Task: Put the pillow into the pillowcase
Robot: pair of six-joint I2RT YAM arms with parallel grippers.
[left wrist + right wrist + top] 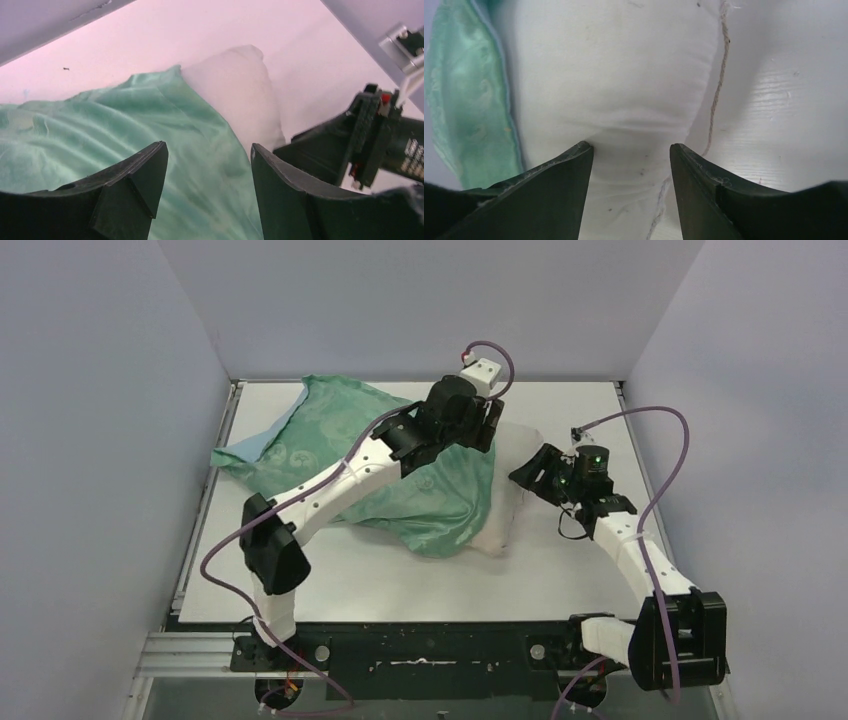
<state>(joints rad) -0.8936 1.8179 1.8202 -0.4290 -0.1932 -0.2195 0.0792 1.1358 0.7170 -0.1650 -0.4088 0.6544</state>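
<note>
Pillow (512, 505) mostly inside pillowcase (335, 430), apparently

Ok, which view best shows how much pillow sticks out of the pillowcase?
Top external: the pillowcase lies in full frame, the pillow end poking out on its right. Left wrist catches only one pillow corner beyond the pillowcase; right wrist is a close-up of that end.

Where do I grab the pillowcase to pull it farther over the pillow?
Probably pinch the pillowcase at its open hem, where green cloth meets bare pillow, coming from the uncovered right end: the edge drapes loosely, facing that side.
</note>
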